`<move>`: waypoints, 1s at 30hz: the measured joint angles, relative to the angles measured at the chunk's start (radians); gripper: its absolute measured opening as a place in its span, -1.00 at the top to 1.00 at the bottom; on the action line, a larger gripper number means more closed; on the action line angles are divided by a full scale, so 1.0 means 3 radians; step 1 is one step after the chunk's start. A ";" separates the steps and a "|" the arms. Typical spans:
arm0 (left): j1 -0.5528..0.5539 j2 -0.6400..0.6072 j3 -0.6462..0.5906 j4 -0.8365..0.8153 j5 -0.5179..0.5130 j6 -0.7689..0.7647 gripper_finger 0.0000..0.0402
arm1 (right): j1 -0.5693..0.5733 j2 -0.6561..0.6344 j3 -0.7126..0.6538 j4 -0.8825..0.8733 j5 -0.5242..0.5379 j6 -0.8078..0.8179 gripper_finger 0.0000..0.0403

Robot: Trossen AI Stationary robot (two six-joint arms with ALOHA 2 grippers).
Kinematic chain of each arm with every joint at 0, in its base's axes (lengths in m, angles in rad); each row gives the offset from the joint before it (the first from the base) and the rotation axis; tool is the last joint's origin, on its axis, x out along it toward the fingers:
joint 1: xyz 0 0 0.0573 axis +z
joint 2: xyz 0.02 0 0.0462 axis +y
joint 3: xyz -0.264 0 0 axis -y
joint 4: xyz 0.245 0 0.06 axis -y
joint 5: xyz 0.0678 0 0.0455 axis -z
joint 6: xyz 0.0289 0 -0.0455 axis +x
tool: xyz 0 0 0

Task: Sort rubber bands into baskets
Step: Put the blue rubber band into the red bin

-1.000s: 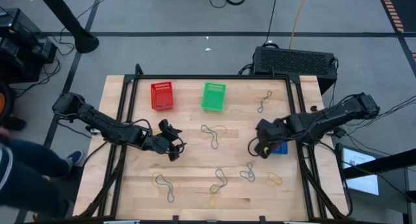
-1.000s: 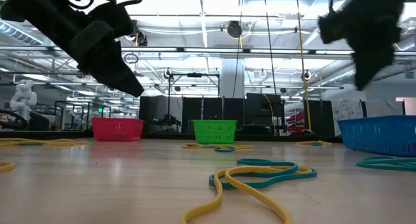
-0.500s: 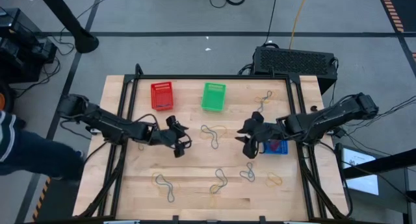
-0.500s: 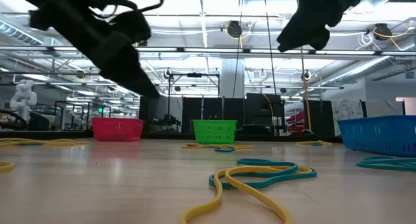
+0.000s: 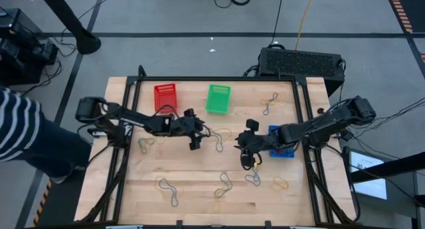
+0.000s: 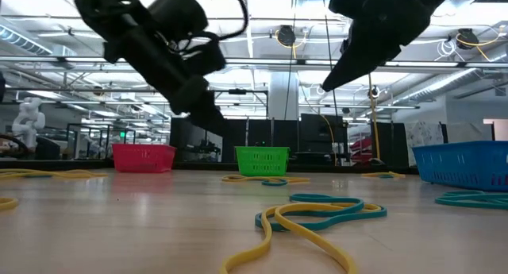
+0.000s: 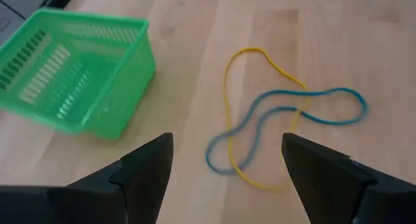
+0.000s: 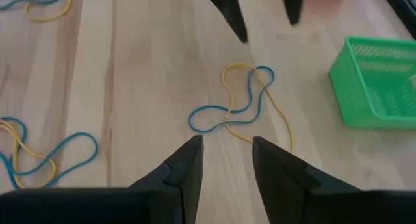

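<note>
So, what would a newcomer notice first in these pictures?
Two dark arms meet over the table's middle, the left hand and right hand both open above a tangled yellow-and-blue rubber band pair. Behind stand the red basket and green basket; the blue basket sits under the right arm.

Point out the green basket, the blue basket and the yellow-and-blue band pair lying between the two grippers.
green basket (image 5: 218,98): high view, on its lattice floor.
blue basket (image 6: 464,164): low view, on its facing side wall.
yellow-and-blue band pair (image 7: 286,110): left wrist view, where the two loops cross.

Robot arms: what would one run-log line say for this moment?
left gripper: open, near yellow-and-blue bands | right gripper: open, empty, opposite side of bands | green basket: beyond bands
</note>
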 joint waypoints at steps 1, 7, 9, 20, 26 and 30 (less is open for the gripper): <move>0.0029 0.0056 0.0050 0.0003 0.0003 0.0052 -0.47 | 0.0000 0.0014 0.0000 0.0043 0.0000 -0.0058 0.38; 0.0205 0.0409 0.0347 -0.0010 0.0382 0.0229 -0.47 | -0.0001 0.0019 0.0000 0.0047 -0.0002 -0.0238 0.38; 0.0241 0.0497 0.0419 0.0003 0.0416 0.0310 -0.47 | -0.0001 0.0010 0.0000 0.0034 -0.0005 -0.0299 0.38; 0.0436 0.0649 0.0501 0.0015 0.0844 0.0440 -0.47 | -0.0125 0.0007 0.0000 0.0039 -0.0010 -0.0587 0.38; 0.0497 0.0785 0.0503 0.0021 0.1040 0.0440 -0.47 | -0.0207 0.0007 0.0000 0.0012 -0.0010 -0.0466 0.38; 0.0538 0.0837 0.0497 0.0086 0.1035 0.0521 -0.44 | -0.0203 0.0007 0.0000 -0.0036 -0.0013 -0.0360 0.38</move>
